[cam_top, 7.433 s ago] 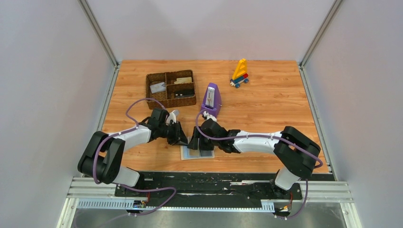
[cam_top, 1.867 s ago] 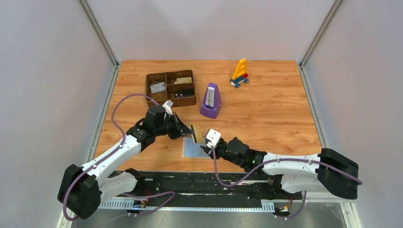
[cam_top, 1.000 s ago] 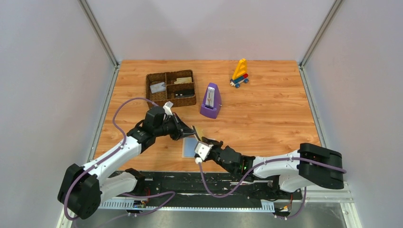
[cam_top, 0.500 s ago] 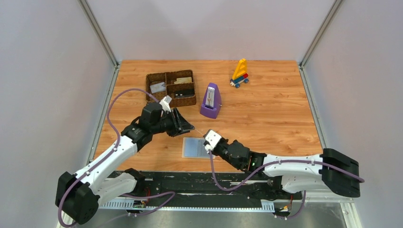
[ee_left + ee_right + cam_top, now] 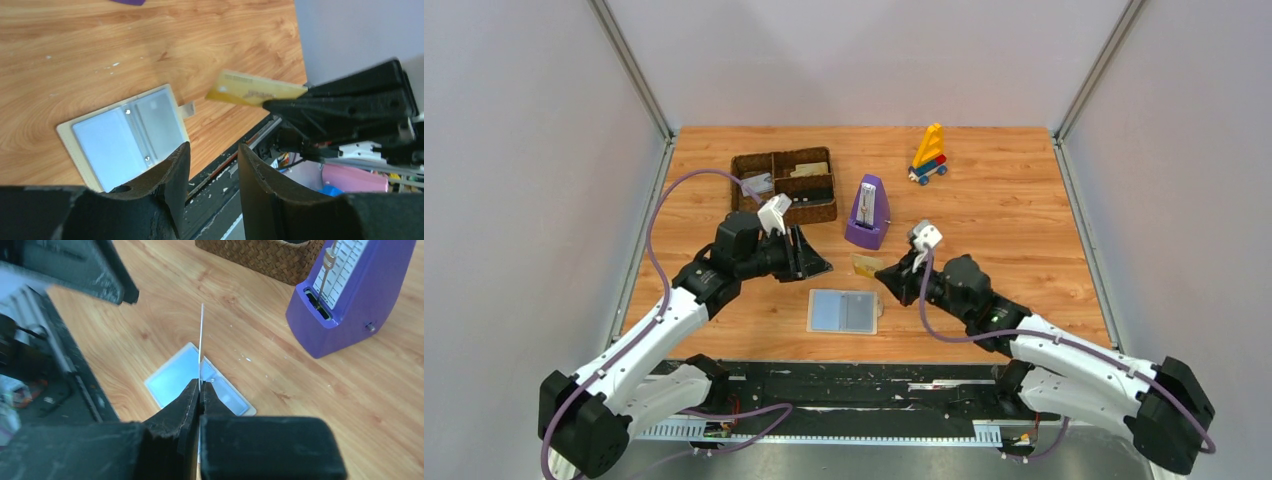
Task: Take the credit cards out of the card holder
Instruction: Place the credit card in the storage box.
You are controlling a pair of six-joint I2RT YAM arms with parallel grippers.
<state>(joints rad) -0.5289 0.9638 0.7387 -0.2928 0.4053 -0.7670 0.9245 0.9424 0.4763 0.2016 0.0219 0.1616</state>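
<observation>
"Over the table (image 5: 1004, 200), the right gripper (image 5: 885, 277) pinches the tan card (image 5: 867, 266), just past the holder (image 5: 843, 311)."

"I think it should squeeze tight and go slow to the tray (image 5: 736, 185). The left gripper (image 5: 212, 150) is partly open, holding nothing."

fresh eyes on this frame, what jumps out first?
The right end effector pinches a gold card by one end and holds it in the air, just in front of the purple metronome. The light-blue card holder lies flat near the front edge of the table. The left end effector hangs open and empty off the holder's far-left corner.
</observation>
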